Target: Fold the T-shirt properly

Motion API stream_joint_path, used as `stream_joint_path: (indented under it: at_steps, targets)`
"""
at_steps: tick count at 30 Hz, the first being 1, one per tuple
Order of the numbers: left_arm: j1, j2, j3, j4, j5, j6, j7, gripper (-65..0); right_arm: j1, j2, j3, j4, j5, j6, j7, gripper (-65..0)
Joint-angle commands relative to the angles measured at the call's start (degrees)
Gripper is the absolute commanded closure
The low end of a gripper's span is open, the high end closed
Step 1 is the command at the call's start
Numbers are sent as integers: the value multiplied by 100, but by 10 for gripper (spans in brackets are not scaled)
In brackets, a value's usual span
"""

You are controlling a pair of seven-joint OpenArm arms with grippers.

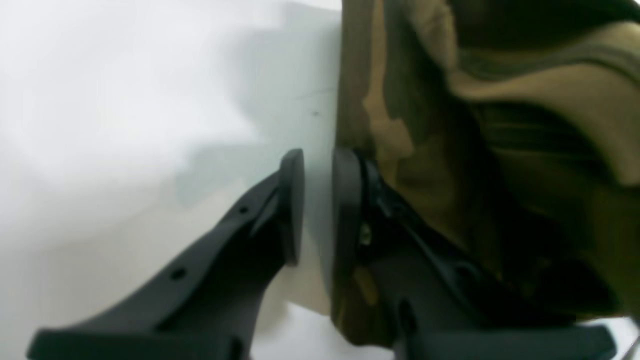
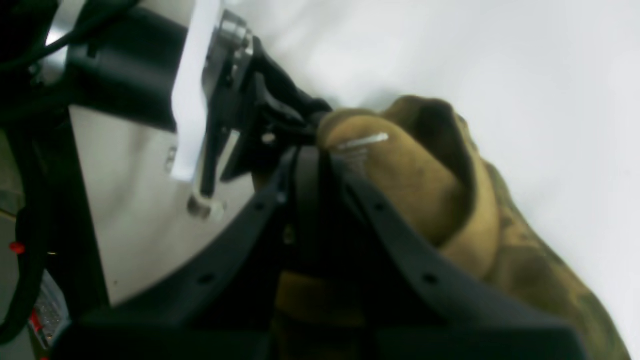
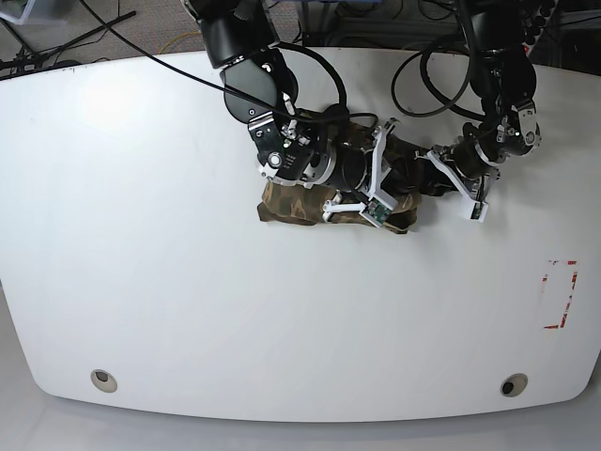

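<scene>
white table [image 3: 141, 282] | T-shirt [image 3: 291, 207] bunched mid-table | open surface all around

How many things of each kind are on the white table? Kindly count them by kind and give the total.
T-shirt, camouflage, bunched: 1
Robot claws: 2, the left claw beside the cloth and the right claw shut on the T-shirt
Round holes in the table: 2
Red-marked rectangle: 1
Total: 6

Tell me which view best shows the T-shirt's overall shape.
Base view: the whole T-shirt lies bunched on the white table, partly under both arms. Left wrist view shows only blurred camouflage folds beside the jaws. Right wrist view shows a tan fold close up at the shut jaws.
</scene>
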Motion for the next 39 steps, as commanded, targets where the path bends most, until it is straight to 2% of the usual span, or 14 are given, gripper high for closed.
stream_joint_path:
  at_steps: [1,9,13,18,27,30,37,39]
  targets:
    - [-12,-9,16,48,-176,-26,135,-86,91,-85,-152,-90,143,38,337,-17]
    - [-4,-27,16,48,-246,-26,135,-86,91,-58,-169,-776,134,38,785,-282]
    - [-4,-35,-28,48,-246,-26,135,-88,91,-50,-169,-873,134,38,1040,-361]
    - [-4,-220,-344,207,-246,-26,135,-88,12,-50,-169,-398,143,38,996,-373]
    - [102,-255,-1188,479,-228,-26,135,-89,-225,-41,-161,1000,143,47,337,-373]
    - [111,-466,-1338,585,-237,-26,135,-89,-252,-41,-134,1228,143,47,293,-371]
    - [286,-879,-1364,717,-246,-26,135,-89,-480,-41,595,1571,125,47,284,-369]
    - [374,-958,-1364,813,-246,-26,135,-89,-489,47,806,1554,108,56,284,-349]
